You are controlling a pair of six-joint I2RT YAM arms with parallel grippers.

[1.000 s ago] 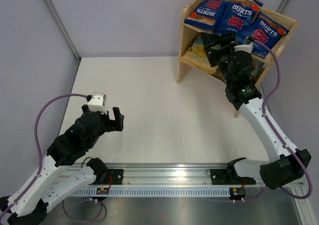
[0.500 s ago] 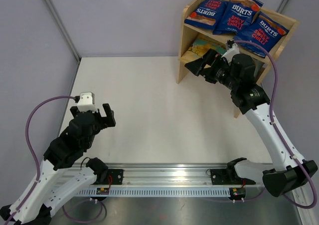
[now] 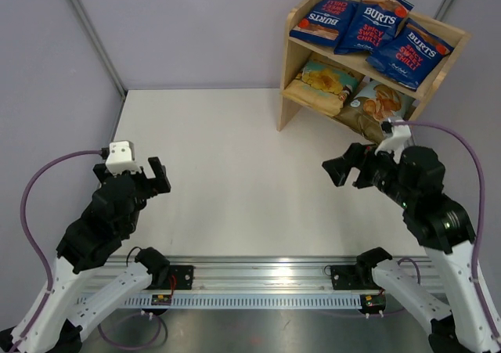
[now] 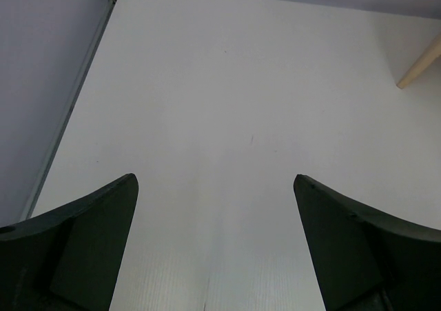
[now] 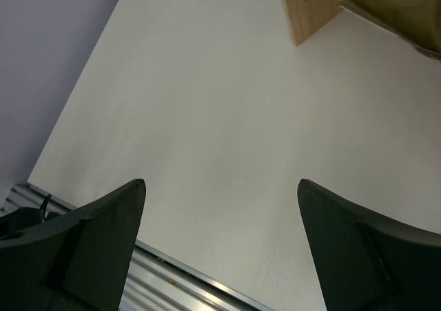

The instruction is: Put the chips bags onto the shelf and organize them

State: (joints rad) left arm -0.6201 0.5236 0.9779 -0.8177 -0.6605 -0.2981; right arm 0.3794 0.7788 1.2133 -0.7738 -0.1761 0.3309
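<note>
- Wood shelf [image 3: 291, 71] stands at the far right corner of the white table [image 3: 235, 149] in the top view, against the grey wall [image 3: 196, 32].
- Three dark blue Burts bags [image 3: 374, 20] lie side by side on the upper tier, overlapping a little, labels up.
- On the lower tier the light blue Cassava bag [image 3: 322, 83] lies to the left and the tan bag [image 3: 377, 101] to the right, the two just beside each other; the tan bag's front end hangs over the tier's edge.
- The left gripper [image 3: 131, 179] hangs over the near left of the table, jaws spread, nothing between them, well apart from the shelf.
- The right gripper [image 3: 352, 167] hangs over the table in front of the shelf, near it but not touching, jaws spread and empty.
- A metal rail [image 3: 258, 275] runs along the near edge between the arm bases.
- Left wrist view: the left gripper [image 4: 215, 181] shows both dark fingers [image 4: 83, 249] wide apart over bare table, with one foot of the shelf [image 4: 419, 69] at the upper right.
- Right wrist view: the right gripper [image 5: 220, 184] is likewise wide apart and holds nothing. A side panel of the shelf [image 5: 306, 7] stands at the top, and a crinkly tan-gold bag corner [image 5: 393, 7] juts out beside it; which bag it is I cannot tell. The rail [image 5: 172, 283] crosses the lower left.
</note>
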